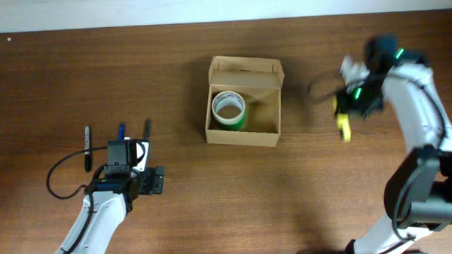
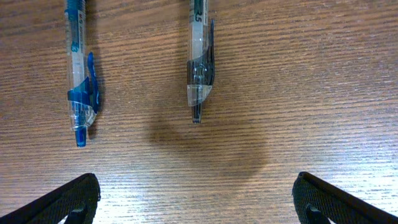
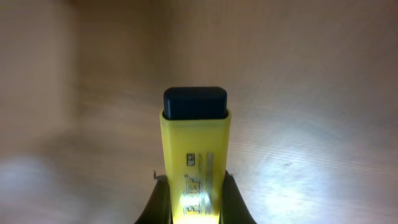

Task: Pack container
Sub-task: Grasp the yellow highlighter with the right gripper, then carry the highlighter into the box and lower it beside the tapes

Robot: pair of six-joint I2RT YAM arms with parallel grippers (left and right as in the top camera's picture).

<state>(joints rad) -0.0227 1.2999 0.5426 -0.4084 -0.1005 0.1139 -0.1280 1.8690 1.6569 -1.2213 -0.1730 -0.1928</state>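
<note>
Sitting at the middle of the table (image 1: 214,210), well apart from both arms: box (image 1: 244,111), tan cardboard, plain, with flap lid standing open along the far edge.

Lying flat inside the box, in its left half: tape roll (image 1: 229,110), green, with pale core facing up. Leaving the right half of the box floor bare.

Pointing away from the near edge, at the left near side of the table: left gripper (image 2: 196,202), with fingers (image 2: 68,199) spread wide and gripping nothing. Showing only as two black tips at the lower corners of the wrist view.

Lying on the table just beyond those fingers, side by side and not touching: blue pen (image 2: 79,74) and black pen (image 2: 200,62). Pointing their clicker ends back toward the gripper, with clips facing right in the wrist view.

Lying further left, apart from the other two: dark pen (image 1: 88,147).

Hanging to the right of the box: right gripper (image 3: 196,205), with fingers closed on the sides of a marker (image 3: 194,149). Showing yellow body, some print and a black cap, with the cap pointing away from the wrist camera. Appearing blurred in the overhead view. Holding the marker clear of the table.
</note>
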